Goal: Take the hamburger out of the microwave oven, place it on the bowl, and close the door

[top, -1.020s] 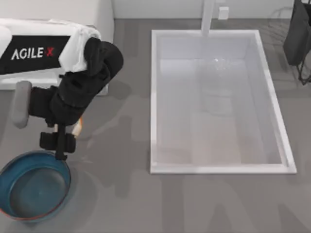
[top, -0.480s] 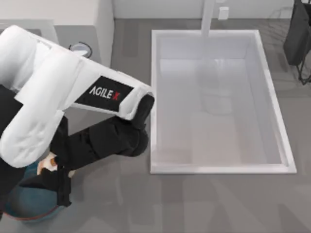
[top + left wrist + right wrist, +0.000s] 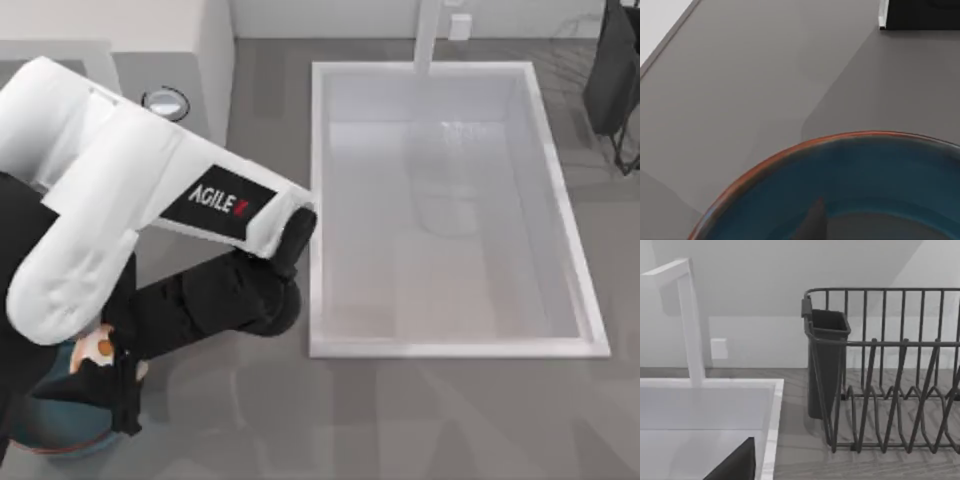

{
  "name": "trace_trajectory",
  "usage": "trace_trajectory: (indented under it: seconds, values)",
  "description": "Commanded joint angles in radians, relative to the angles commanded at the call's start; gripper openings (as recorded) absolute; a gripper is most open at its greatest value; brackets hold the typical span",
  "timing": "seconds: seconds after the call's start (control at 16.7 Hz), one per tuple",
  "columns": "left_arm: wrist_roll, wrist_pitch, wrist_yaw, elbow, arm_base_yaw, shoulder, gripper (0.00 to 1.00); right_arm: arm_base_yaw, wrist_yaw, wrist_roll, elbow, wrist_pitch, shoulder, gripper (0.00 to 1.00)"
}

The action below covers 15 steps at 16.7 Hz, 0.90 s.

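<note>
Top view: a grey table (image 3: 420, 420) is carrying a white sink basin (image 3: 450, 210) at centre-right and the microwave oven (image 3: 150, 40) at upper left. The left arm is reaching over the bowl (image 3: 60, 425) at lower left; its claw (image 3: 110, 365) is sitting closed on the hamburger (image 3: 100, 347) above the bowl.

Left wrist view: the bowl's (image 3: 850, 190) reddish rim is curving across the grey table (image 3: 740, 75).

Right wrist view: a dark dish rack (image 3: 885, 370) is standing beside the sink basin (image 3: 710, 405).

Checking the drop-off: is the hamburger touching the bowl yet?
Cannot tell. In the top view the left arm hides where the hamburger meets the bowl.
</note>
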Motion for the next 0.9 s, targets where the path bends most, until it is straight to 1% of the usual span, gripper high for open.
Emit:
trace_trajectory:
  seconds: [0.42, 0.66, 0.9]
  values:
    - [0.043, 0.15, -0.057, -0.139, 0.063, -0.002, 0.0, 0.0, 0.0, 0.0, 0.0, 0.0, 0.0, 1.0]
    - [0.045, 0.158, -0.059, -0.147, 0.066, 0.001, 0.0, 0.0, 0.0, 0.0, 0.0, 0.0, 0.0, 1.0]
    - [0.045, 0.158, -0.059, -0.147, 0.066, 0.001, 0.3, 0.0, 0.0, 0.0, 0.0, 0.0, 0.0, 1.0]
